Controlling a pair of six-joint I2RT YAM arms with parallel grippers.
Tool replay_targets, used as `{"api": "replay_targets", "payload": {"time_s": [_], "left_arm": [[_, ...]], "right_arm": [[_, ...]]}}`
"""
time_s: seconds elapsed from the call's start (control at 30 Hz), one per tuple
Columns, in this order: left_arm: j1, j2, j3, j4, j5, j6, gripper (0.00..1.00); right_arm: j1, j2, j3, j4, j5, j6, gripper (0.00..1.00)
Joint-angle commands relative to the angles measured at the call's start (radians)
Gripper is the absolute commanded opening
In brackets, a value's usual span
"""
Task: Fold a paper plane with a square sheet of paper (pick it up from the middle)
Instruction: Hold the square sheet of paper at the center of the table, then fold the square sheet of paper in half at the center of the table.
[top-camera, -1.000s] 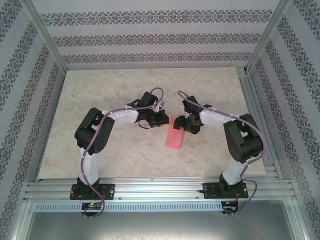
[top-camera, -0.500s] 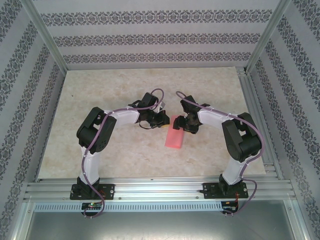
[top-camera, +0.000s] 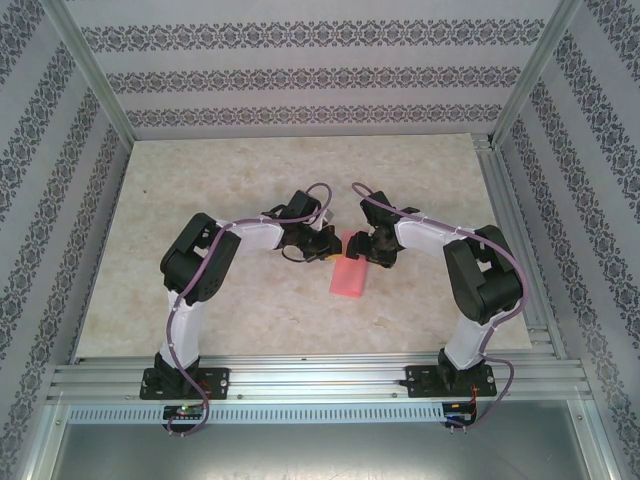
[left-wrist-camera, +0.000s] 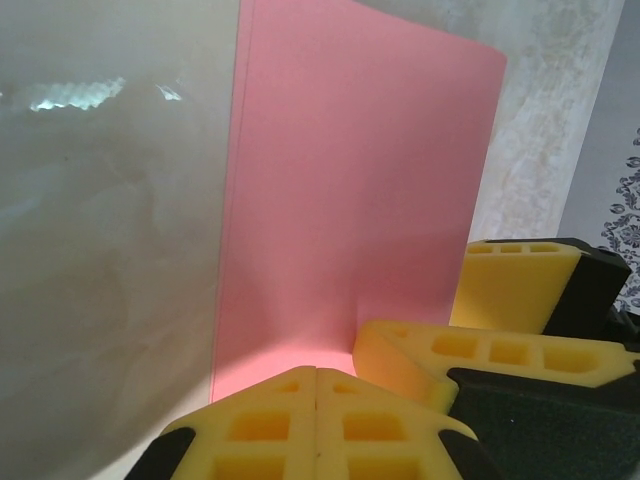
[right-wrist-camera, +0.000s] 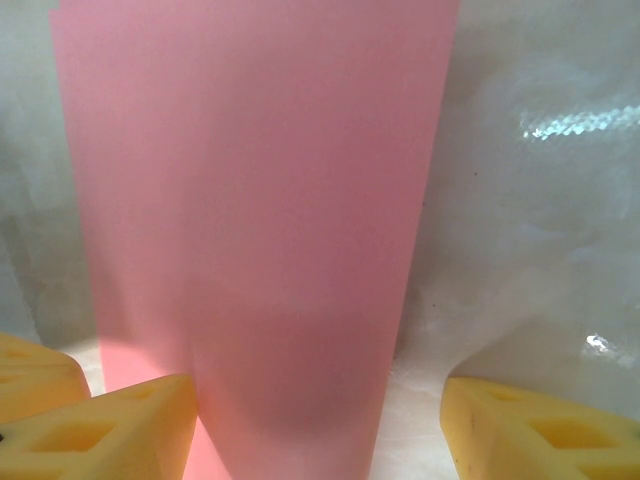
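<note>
Top external view has the square sheet of paper, folded to a narrow pink strip, lying flat on the table between the two arms. The left gripper is closed, its pads pressed together at the strip's edge. The right gripper stands open, holding nothing, astride the strip's far end.

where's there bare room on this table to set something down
Bare table runs along the far wall, left of the left arm, and by the front rail between the arms' bases. Crowded in the middle: the left claw, shut, and the right claw, open, meet at the far end of the pink paper.
</note>
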Motion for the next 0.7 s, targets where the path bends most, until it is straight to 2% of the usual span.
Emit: {"api": "replay_targets", "payload": {"time_s": [0.0,0.47,0.67], "left_arm": [[-0.014,0.026,0.027,0.052,0.017,-0.019,0.06],[-0.017,0.066,0.022,-0.031,-0.037,0.037,0.06],[-0.017,0.067,0.022,-0.051,-0.044,0.054,0.05]], "right_arm": [[0.015,0.064,-0.008,0.031,-0.002,0.003,0.68],[0.016,0.054,0.005,0.018,-0.004,0.001,0.69],[0.009,-0.051,-0.001,0.009,0.000,0.004,0.72]]}}
